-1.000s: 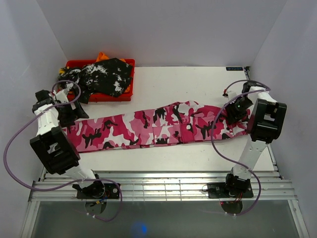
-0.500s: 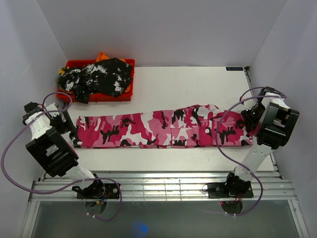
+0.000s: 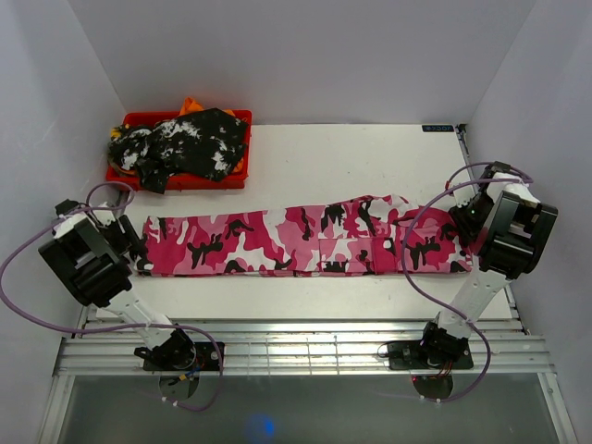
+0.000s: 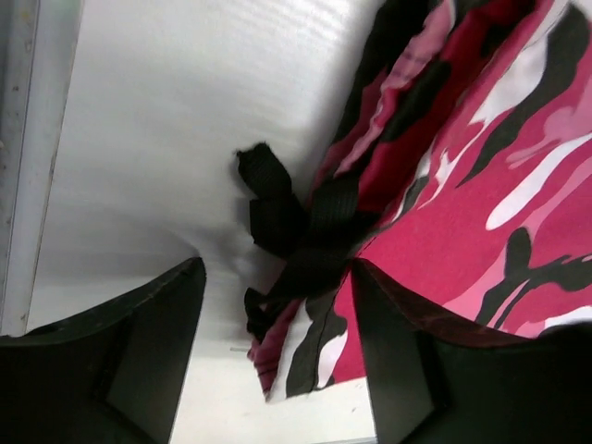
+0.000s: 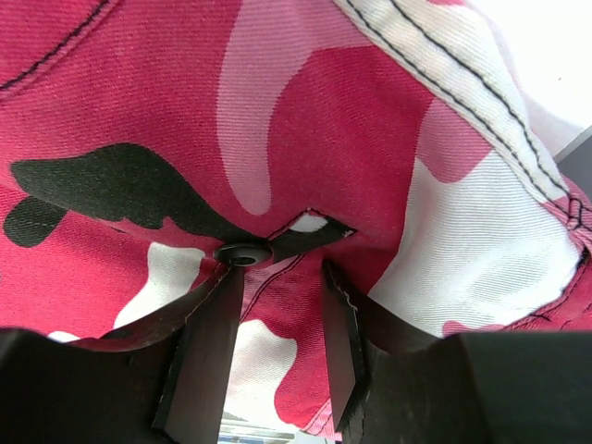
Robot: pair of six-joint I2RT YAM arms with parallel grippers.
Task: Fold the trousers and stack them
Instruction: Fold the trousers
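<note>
The trousers, a pink, white and black camouflage pair, lie stretched flat across the middle of the table in the top external view, running left to right. The left gripper sits at their left end and the right gripper at their right end, each low over the cloth. A red tray stands at the back left corner, well apart from the trousers, and holds a black-and-white mottled garment.

Left wrist view: the left gripper has its fingers wide apart. The leg end of the trousers lies on the table, entering the gap from the right. A black tie at the hem sits in the gap. The right-hand finger overlaps the pink cloth; the left-hand finger stands over bare table. Nothing is clamped.

Right wrist view: the trousers fill the view, close against the right gripper. The fingers stand a narrow gap apart with cloth showing between them. A dark button beside a buttonhole lies at the tip of the left-hand finger. Whether the fingers press on the cloth cannot be determined.
</note>
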